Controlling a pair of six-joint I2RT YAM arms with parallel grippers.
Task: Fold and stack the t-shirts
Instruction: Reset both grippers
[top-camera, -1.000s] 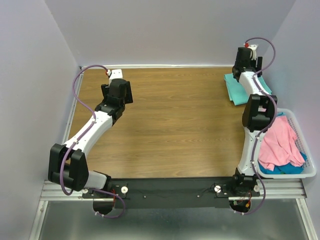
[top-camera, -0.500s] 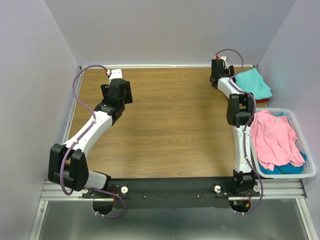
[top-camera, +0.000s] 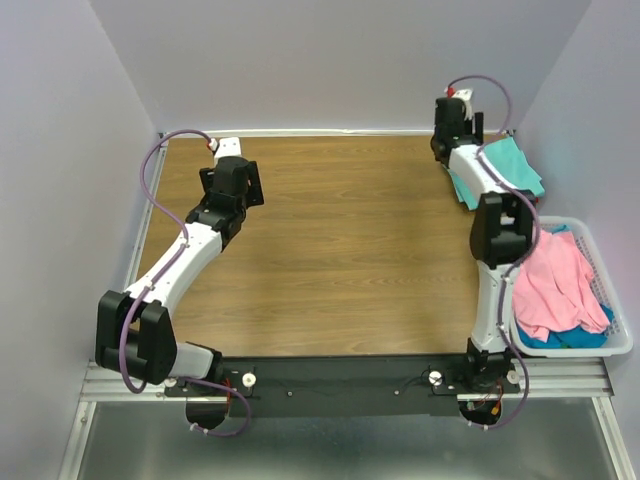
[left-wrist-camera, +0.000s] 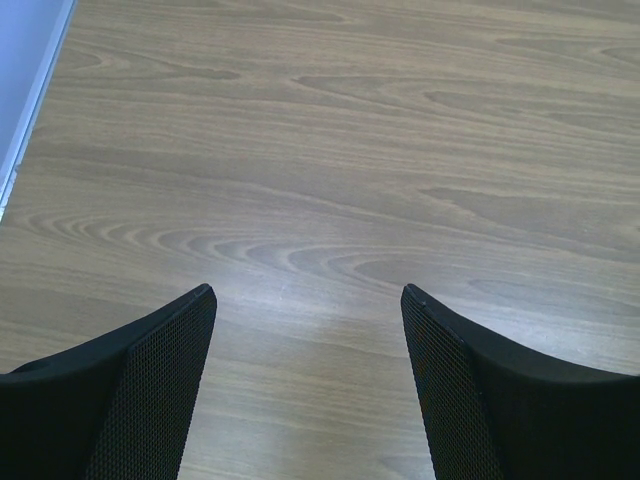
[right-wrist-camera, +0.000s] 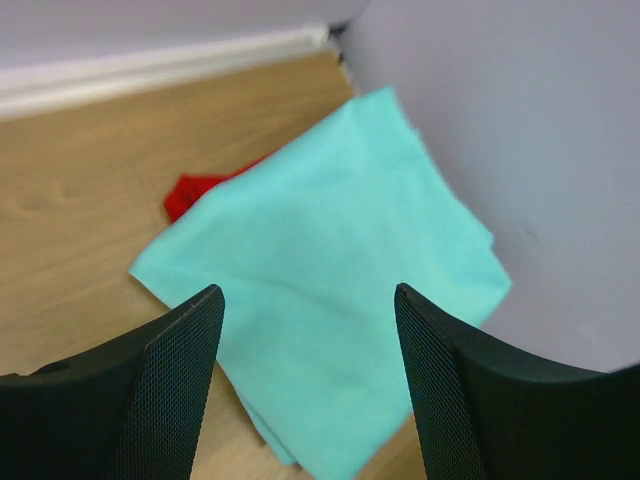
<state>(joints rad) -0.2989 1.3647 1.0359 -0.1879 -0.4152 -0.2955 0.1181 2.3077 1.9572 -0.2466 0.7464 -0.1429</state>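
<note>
A folded aqua-teal t-shirt (top-camera: 512, 165) lies at the table's far right corner; it fills the middle of the right wrist view (right-wrist-camera: 330, 300). A bright red t-shirt (right-wrist-camera: 198, 190) peeks out from under its far left edge. My right gripper (top-camera: 453, 125) hovers at the aqua shirt's left edge, open and empty (right-wrist-camera: 305, 295). A pink t-shirt (top-camera: 558, 285) lies on a blue-teal one (top-camera: 575, 337) in the white basket. My left gripper (top-camera: 232, 182) is open and empty (left-wrist-camera: 306, 292) over bare wood at the far left.
The white plastic basket (top-camera: 620, 345) stands at the table's right edge, beside the right arm. The wooden table (top-camera: 350, 250) is walled in on the left, back and right. The right wall stands close behind the aqua shirt (right-wrist-camera: 520, 120).
My right gripper swung left from over the aqua shirt, then came back a little to the right. It stays open. The left arm has barely moved.
</note>
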